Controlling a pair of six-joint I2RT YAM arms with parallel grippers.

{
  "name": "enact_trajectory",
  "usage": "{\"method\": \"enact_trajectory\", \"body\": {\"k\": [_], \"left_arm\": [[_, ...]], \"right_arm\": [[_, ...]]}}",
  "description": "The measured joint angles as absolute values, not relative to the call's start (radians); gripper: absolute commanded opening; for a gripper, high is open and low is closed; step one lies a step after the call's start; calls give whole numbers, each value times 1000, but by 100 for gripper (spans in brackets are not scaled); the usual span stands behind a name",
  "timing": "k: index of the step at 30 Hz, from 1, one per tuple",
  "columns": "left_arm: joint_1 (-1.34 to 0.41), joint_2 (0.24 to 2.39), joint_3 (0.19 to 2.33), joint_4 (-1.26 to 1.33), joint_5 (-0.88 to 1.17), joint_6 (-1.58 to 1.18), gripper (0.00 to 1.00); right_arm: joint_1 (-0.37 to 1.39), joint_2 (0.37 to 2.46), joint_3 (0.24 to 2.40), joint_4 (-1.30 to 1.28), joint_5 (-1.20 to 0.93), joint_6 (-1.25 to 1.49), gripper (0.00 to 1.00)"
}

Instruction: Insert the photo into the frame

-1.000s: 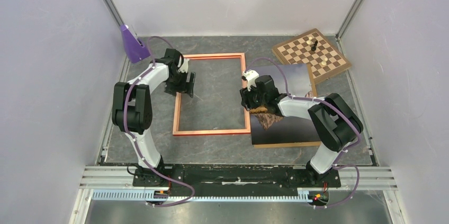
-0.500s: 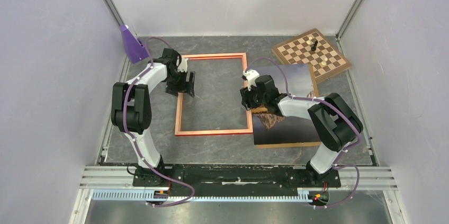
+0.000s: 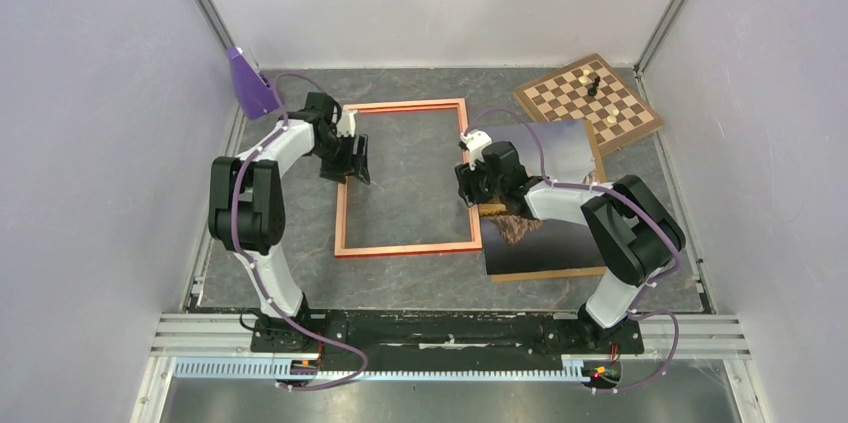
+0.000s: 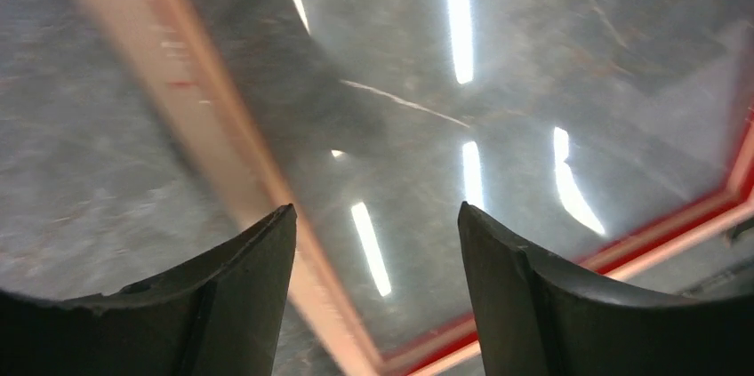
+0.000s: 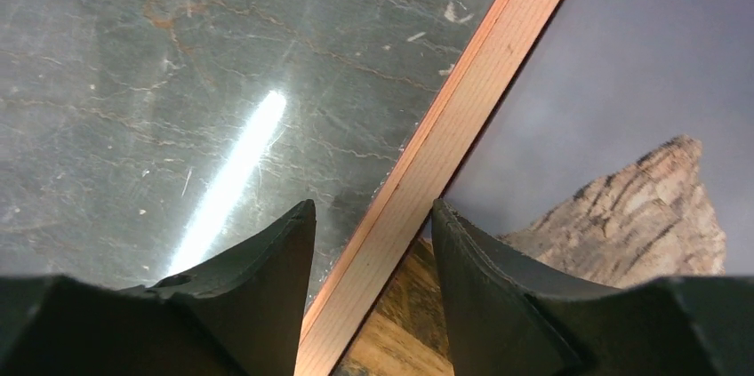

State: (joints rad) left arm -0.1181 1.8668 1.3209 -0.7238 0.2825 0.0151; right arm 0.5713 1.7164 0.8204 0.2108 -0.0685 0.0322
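Observation:
The orange-red frame (image 3: 405, 105) lies flat mid-table. The photo (image 3: 555, 238), mountain side up, lies against the frame's right side on a brown backing board (image 3: 545, 272). My left gripper (image 3: 355, 158) is open and low over the frame's left rail. In the left wrist view the blurred rail (image 4: 204, 118) runs between its fingers (image 4: 373, 212). My right gripper (image 3: 480, 193) is open astride the right rail. In the right wrist view the rail (image 5: 471, 100) passes between the fingers (image 5: 373, 207), with the photo (image 5: 622, 83) just right of it.
A brown chessboard (image 3: 588, 101) with a few pieces lies at the back right, touching the photo's far corner. A purple block (image 3: 252, 83) stands at the back left by the wall post. White walls close in both sides and the back.
The frame has slid a little to the right, and the photo and board with it. Both grippers moved right along with the frame's rails.

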Motion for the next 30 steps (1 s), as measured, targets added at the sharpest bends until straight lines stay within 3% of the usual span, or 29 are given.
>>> {"method": "enact_trajectory", "body": {"k": [11,18,30], "left_arm": [[-145,1835,1302,-744,534,15,70],[-105,1766,1303,-738,488,15,80],[-62,1811,1470,-621,340,-8,80]], "right_arm": [[583,1724,820,228,-99,33,53],[583,1724,820,228,-99,32,58],[588,1723,911,159,-76,-55,68]]}}
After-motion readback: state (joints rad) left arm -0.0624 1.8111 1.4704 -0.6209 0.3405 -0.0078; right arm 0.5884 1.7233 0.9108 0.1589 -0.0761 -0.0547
